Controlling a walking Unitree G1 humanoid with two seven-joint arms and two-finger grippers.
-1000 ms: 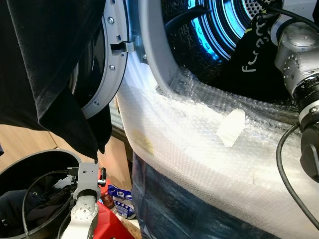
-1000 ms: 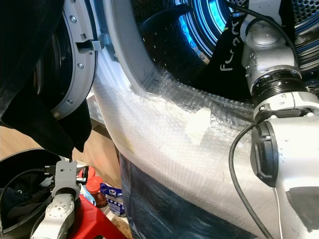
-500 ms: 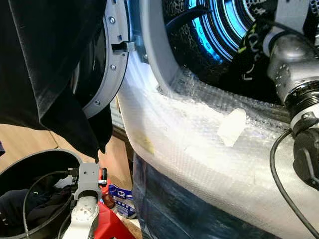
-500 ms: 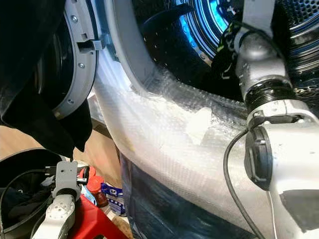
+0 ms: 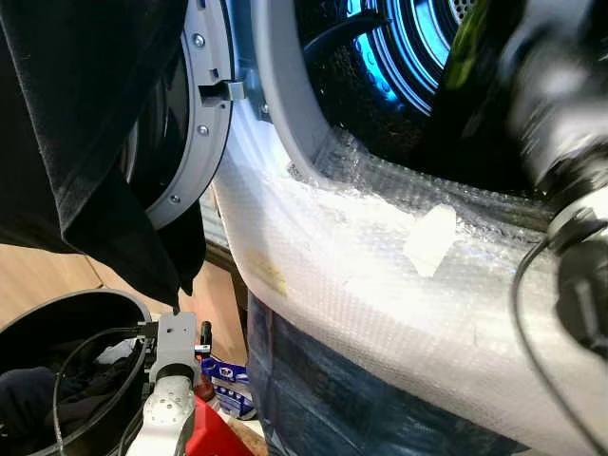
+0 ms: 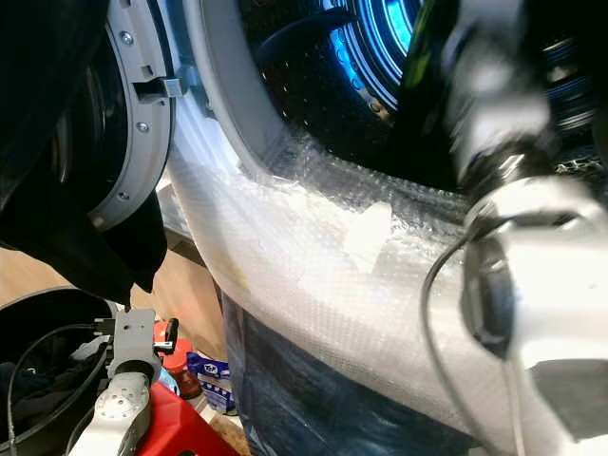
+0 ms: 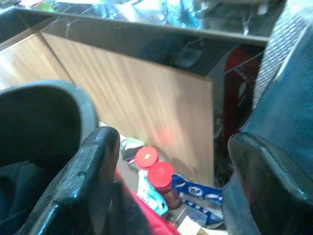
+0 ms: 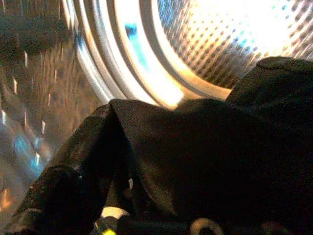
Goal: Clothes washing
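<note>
Right wrist view | right gripper (image 8: 146,161) holding black garment (image 8: 220,161) inside drum (image 8: 210,44) | garment's axis unclear

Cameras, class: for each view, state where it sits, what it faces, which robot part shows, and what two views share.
Left eye: head, facing down at the washer; left arm low, right arm blurred.
Right eye: same head, same scene.
Left wrist: faces past open fingers to a wood panel and red-capped jars.
Right wrist: faces into the drum; fingers with dark cloth.
Shared: eye and right wrist views show the drum.
</note>
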